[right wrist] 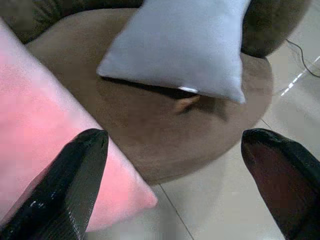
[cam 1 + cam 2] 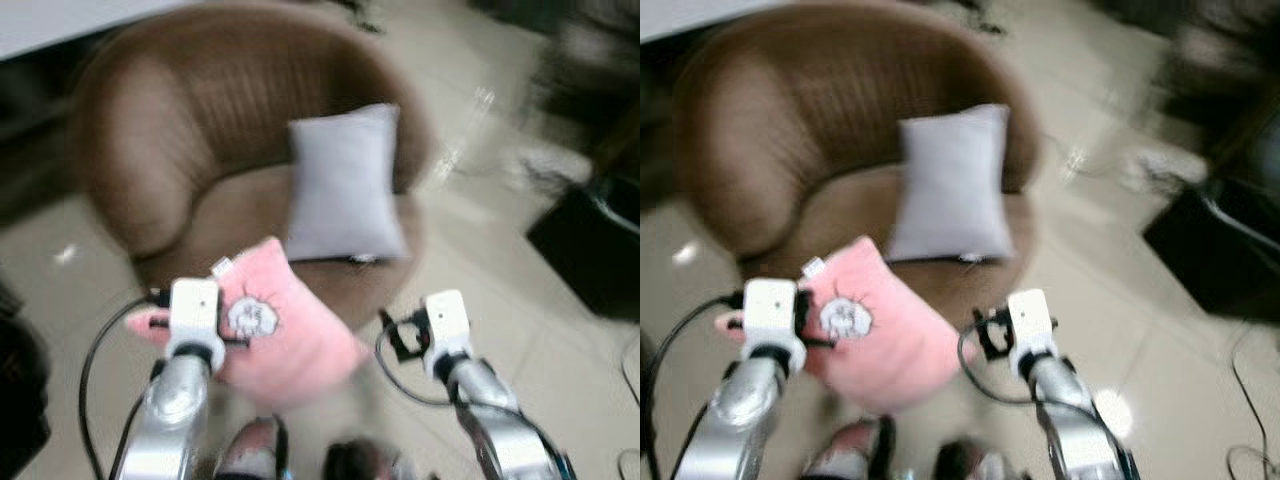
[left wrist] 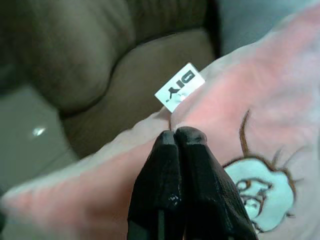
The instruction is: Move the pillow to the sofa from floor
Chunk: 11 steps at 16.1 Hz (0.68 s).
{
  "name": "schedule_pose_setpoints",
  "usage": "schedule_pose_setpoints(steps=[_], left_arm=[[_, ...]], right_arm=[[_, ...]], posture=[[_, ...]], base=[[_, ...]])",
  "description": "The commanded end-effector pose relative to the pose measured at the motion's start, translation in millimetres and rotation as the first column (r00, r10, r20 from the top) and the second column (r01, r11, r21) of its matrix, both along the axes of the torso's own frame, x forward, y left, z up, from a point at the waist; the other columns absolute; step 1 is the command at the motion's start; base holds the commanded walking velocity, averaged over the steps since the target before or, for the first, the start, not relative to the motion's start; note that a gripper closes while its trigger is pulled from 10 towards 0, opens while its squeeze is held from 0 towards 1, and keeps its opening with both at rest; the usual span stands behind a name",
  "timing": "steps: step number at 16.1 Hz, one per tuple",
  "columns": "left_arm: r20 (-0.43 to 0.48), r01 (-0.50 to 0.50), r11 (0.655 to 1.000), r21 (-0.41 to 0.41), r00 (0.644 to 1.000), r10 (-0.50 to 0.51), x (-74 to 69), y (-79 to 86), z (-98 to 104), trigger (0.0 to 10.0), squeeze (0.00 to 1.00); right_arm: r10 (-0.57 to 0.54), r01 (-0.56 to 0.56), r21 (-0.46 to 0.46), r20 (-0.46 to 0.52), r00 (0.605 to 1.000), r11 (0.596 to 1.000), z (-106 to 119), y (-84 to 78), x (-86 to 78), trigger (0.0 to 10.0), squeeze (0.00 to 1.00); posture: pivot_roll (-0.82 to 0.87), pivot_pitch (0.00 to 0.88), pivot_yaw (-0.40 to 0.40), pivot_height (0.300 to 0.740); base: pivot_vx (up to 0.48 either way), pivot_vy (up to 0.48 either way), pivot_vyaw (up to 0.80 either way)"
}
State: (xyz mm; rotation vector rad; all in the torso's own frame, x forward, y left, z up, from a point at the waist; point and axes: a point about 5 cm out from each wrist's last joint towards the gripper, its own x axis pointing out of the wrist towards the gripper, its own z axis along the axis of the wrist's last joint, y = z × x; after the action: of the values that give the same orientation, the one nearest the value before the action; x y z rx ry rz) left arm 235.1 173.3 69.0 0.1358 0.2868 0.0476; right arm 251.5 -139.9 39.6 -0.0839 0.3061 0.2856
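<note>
From the head, slightly blurred: a pink pillow is up off the tile floor, held at the front edge of a round brown sofa. A grey pillow leans upright on the seat against the backrest. The left gripper is on the pink pillow's left edge; the right gripper hangs just beside it, over the floor.

Left wrist: jaws pinched tight together on the pink pillow's seam, beside a small white tag and a cartoon print.

Right wrist: jaws spread wide, gripping nothing, with the pink pillow's corner against one finger and the grey pillow ahead on the seat.
</note>
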Motion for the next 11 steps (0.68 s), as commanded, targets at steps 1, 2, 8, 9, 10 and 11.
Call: schedule_pose_setpoints(steps=[1,2,8,9,10,11], left_arm=[[0.036,0.005,1.0,0.012,0.999,-0.005,4.1,-0.8,8,10.0,0.0],[0.039,0.008,1.0,0.02,0.999,-0.009,4.8,-0.9,8,10.0,0.0],[0.032,0.027,0.997,0.075,0.999,-0.03,9.4,-0.2,11,10.0,0.0],[0.031,0.033,0.996,0.085,0.999,-0.036,10.2,-0.6,12,10.0,0.0],[0.026,0.052,0.993,0.102,0.998,-0.055,12.1,-1.6,12,10.0,0.0],[0.032,0.066,0.991,0.116,0.997,-0.07,17.7,-1.1,16,10.0,0.0]], right_arm=[[-0.011,0.011,-0.001,-0.013,1.0,1.0,-3,-3.0,-3.4,10.0,0.25],[-0.035,0.035,0.002,-0.022,0.999,0.999,-6,-4.3,-2.4,10.0,0.0],[-0.033,0.033,0.0,-0.011,0.999,0.999,-8,-2.4,0.2,10.0,0.0],[-0.025,0.025,0.006,-0.015,1.0,1.0,-9,-0.6,0.0,10.0,0.0],[-0.023,0.023,0.009,-0.015,1.0,1.0,-9,0.1,-0.1,10.0,0.0],[-0.022,0.022,0.01,-0.013,1.0,1.0,-10,0.6,0.2,10.0,0.0]], posture=[[0.21,0.193,-0.132,0.74],[0.22,0.19,-0.132,0.74],[0.22,0.18,-0.129,0.74],[0.22,0.18,-0.129,0.74],[0.22,0.178,-0.128,0.74],[0.22,0.176,-0.126,0.74]], base=[[0.0,0.0,0.45],[0.0,0.0,0.0],[0.236,0.0,0.0],[0.48,0.0,0.0],[0.48,0.0,0.0],[0.48,0.0,0.0]])
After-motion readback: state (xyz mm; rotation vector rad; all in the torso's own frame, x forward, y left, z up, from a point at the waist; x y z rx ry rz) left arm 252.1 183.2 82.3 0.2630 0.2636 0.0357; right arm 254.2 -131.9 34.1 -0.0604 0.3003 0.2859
